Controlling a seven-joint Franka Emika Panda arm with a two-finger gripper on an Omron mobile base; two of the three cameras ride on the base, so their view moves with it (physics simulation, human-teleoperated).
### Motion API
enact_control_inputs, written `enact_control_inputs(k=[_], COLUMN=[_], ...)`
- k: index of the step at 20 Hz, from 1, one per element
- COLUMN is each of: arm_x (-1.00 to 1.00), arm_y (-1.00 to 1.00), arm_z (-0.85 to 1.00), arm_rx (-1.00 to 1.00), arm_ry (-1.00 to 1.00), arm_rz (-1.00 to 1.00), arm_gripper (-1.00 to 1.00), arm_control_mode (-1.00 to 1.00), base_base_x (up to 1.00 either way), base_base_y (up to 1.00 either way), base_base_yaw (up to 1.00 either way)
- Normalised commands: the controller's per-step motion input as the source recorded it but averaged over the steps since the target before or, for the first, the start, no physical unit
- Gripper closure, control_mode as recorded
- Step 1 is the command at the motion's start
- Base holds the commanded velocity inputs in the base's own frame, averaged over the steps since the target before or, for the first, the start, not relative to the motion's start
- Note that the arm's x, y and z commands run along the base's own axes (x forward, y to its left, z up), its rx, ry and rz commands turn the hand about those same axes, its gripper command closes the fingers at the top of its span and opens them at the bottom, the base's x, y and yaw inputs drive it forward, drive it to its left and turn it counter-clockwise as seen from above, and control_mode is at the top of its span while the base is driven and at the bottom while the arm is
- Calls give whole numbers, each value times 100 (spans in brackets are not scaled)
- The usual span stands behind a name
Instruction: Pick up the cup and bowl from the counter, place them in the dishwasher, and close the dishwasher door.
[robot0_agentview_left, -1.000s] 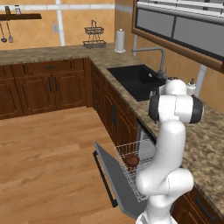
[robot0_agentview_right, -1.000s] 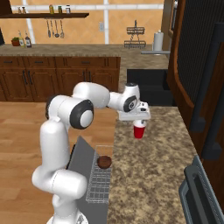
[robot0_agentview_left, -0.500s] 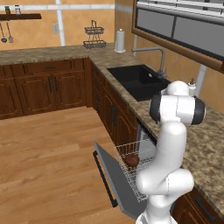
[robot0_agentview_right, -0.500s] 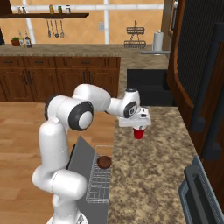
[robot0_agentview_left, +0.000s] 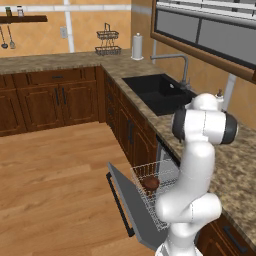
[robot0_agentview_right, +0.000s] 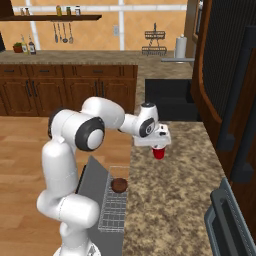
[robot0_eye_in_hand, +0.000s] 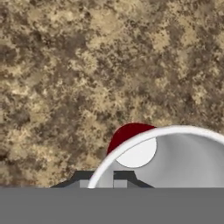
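Red cup now gripped by gripper.

Domestic kitchen, simulated: speckled granite counter, dark wood cabinets, black sink with faucet, open dishwasher, paper towel roll, hanging utensils, wood floor.
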Motion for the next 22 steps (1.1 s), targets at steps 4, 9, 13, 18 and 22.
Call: enact_control_inputs(k=[4,9,13,18,22], arm_x=[-90,-100,-87,-32,-11], arm_y=[2,42,86,100,95], arm_z=[36,96,54,0,0], arm_rx=[11,2,0,-4,-4], arm_ry=[-4,0,1,13,27], arm_rz=[-5,-1,0,0,2], arm_gripper=[100,100,100,100,100], arm_control_mode=[-100,-100,-100,-100,-100], base_base_x=[0,0,0,0,0], base_base_y=[0,0,0,0,0], base_base_yaw=[0,0,0,0,0])
